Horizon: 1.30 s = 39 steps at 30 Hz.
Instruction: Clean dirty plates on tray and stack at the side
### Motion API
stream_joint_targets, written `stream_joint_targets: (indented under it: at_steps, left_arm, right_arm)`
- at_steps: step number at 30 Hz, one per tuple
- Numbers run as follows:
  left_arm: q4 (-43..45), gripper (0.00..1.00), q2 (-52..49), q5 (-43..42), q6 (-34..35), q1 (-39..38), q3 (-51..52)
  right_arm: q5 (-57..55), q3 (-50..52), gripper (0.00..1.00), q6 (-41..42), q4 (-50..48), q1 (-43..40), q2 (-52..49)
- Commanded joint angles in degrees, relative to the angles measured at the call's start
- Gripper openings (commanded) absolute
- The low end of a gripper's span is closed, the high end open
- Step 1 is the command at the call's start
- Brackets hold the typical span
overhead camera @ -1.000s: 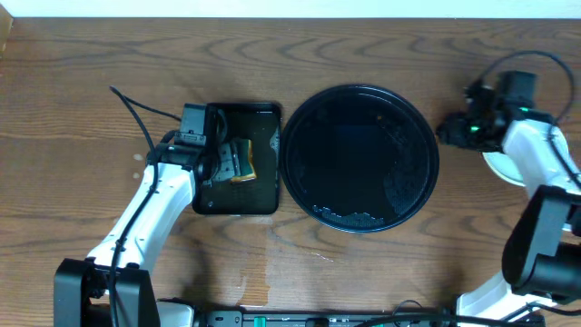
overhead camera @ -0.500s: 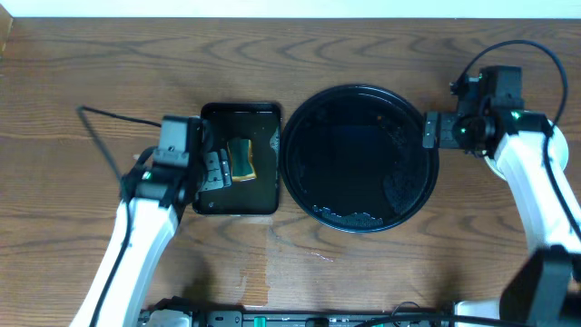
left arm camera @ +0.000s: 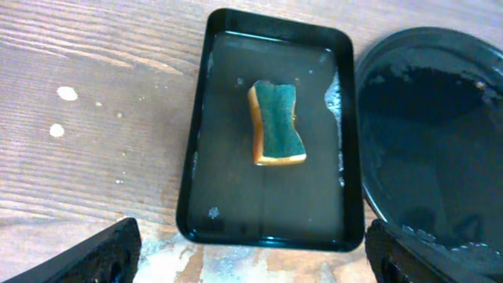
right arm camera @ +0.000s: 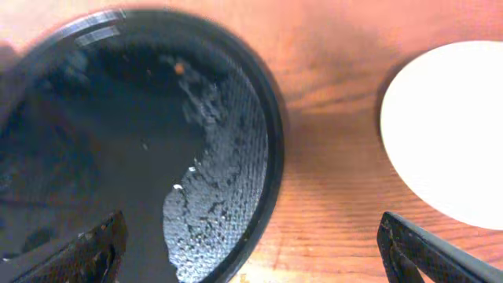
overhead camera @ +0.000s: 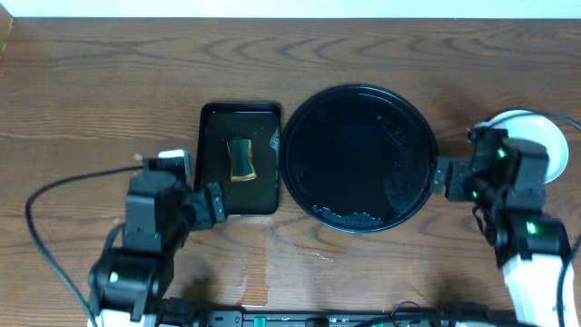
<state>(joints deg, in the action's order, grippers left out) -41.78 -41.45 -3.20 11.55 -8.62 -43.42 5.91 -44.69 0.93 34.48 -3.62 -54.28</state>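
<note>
Green-topped sponge (left arm camera: 277,124) lies in the rectangular black tray (left arm camera: 267,212).

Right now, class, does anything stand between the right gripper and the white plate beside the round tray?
Nothing visible does. The open right gripper hangs over bare tabletop between the round black tray and the white plate. Nothing else separates it from the plate.

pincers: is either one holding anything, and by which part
Nothing is held. The left pincer and right pincer are open and empty; the sponge lies free in the small tray.
</note>
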Motion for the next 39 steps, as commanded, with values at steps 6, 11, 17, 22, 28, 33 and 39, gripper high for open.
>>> stream_joint_targets:
  at_steps: [6,11,17,22,28,33,39]
  left_arm:
    - [0.20,0.92,0.92,-1.07,-0.81,0.31,0.85]
    - [0.22,0.92,0.28,-1.07,-0.81,0.31,0.85]
    - [0.22,0.93,0.24,-1.09,-0.81,0.31,0.85]
    - [0.22,0.93,0.24,-1.07,-0.81,0.31,0.85]
    - [0.22,0.93,0.24,-1.07,-0.81,0.31,0.85]
    - [0.22,0.93,0.24,-1.07,-0.81,0.31,0.85]
    - [0.22,0.93,0.24,-1.09,-0.81,0.31,0.85]
  right_arm:
    - [-0.33,0.98,0.99,0.72,1.36,-0.09,5.42]
    - [-0.33,0.98,0.99,0.72,1.84,-0.09,4.70]
    - [-0.33,0.98,0.99,0.72,2.64,-0.09,3.65]
    - [-0.33,0.98,0.99,0.72,2.62,-0.09,3.26]
    - [-0.33,0.98,0.99,0.72,2.62,-0.09,3.26]
    - [-0.33,2.05,0.99,0.72,2.64,-0.09,4.87]
    - [-0.11,9.53,0.99,0.72,-2.95,-0.04,15.08]
